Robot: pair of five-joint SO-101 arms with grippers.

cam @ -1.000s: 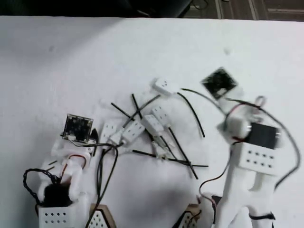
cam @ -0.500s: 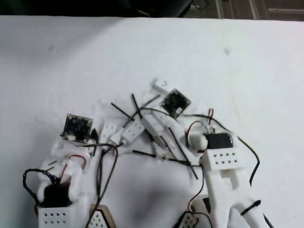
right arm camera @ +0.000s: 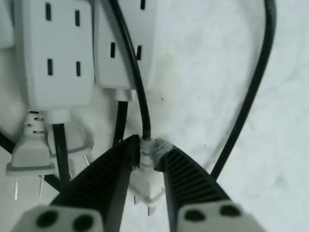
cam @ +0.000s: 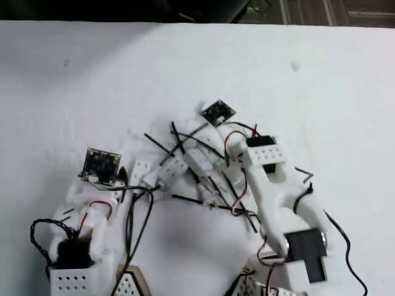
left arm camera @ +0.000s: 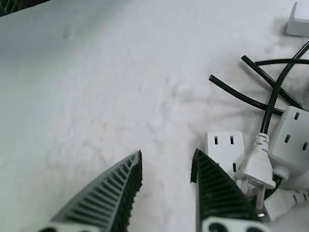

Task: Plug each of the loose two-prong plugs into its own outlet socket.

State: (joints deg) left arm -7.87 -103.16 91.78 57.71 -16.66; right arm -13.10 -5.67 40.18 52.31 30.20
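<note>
looking down from above, the right arm lay stretched over the socket pile mid table. left wrist cam: left hand was spread apart, a loose plug just beside it. right wrist cam: right hand was clamped on a white plug near two outlet blocks.

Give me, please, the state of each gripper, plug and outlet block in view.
left gripper: open, empty.
right gripper: fingers shut on the gripped plug.
gripped plug: unplugged, prongs bare.
loose plug: unplugged, prongs bare.
outlet block: visible sockets empty.
second loose plug: unplugged, prongs bare.
small outlet block: visible sockets empty.
</note>
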